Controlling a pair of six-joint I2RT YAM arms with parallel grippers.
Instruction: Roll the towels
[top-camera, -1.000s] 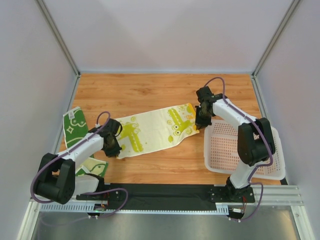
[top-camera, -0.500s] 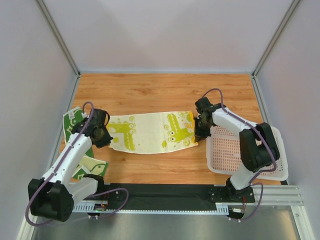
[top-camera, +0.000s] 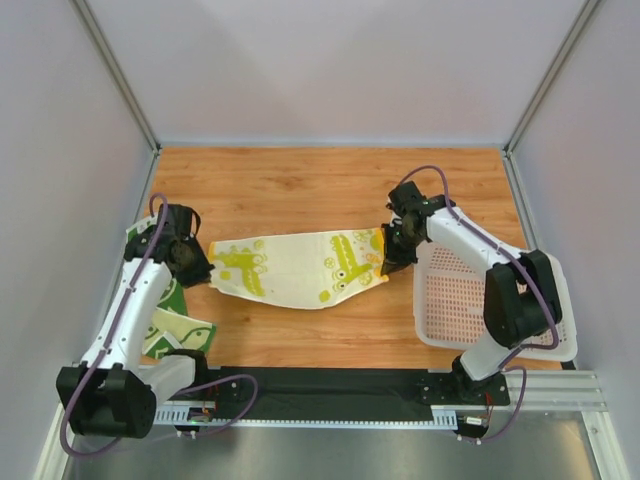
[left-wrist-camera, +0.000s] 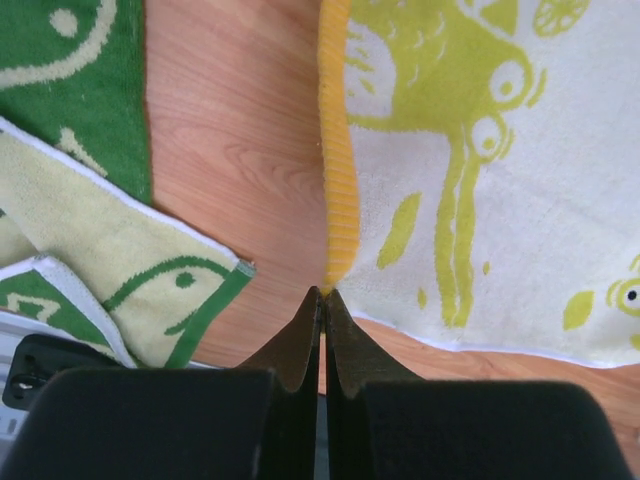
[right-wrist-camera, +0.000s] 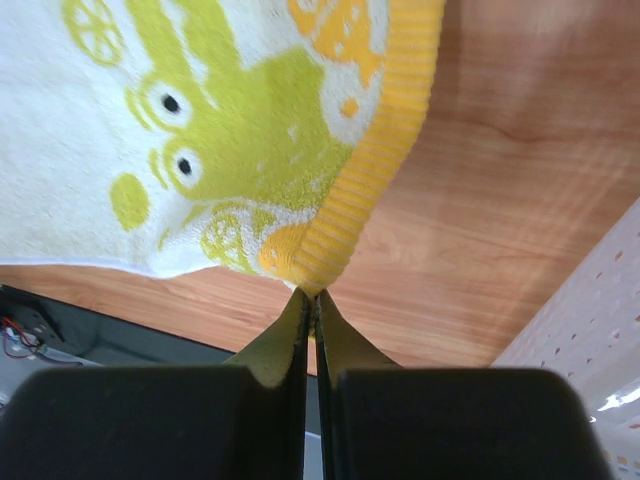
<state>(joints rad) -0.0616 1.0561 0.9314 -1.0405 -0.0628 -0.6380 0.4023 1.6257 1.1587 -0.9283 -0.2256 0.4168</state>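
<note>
The pale yellow towel (top-camera: 300, 266) with yellow-green prints is stretched out between both grippers across the middle of the wooden table. My left gripper (top-camera: 198, 270) is shut on its left corner; the left wrist view shows the orange hem (left-wrist-camera: 340, 190) pinched at the gripper (left-wrist-camera: 322, 292). My right gripper (top-camera: 385, 262) is shut on the right corner, with the orange hem (right-wrist-camera: 375, 170) running into the gripper (right-wrist-camera: 312, 294). The dark green towel (top-camera: 165, 315) with cream prints lies crumpled at the left edge under the left arm, and shows in the left wrist view (left-wrist-camera: 70, 130).
A white perforated plastic basket (top-camera: 470, 300) stands at the right, close beside the right gripper; its corner shows in the right wrist view (right-wrist-camera: 600, 350). A black rail (top-camera: 330, 392) runs along the near edge. Grey walls close in both sides.
Both grippers kept hold of the yellow towel's corners. The left gripper moved left and away from the front edge, pulling the towel out straight; the right gripper shifted slightly left.
</note>
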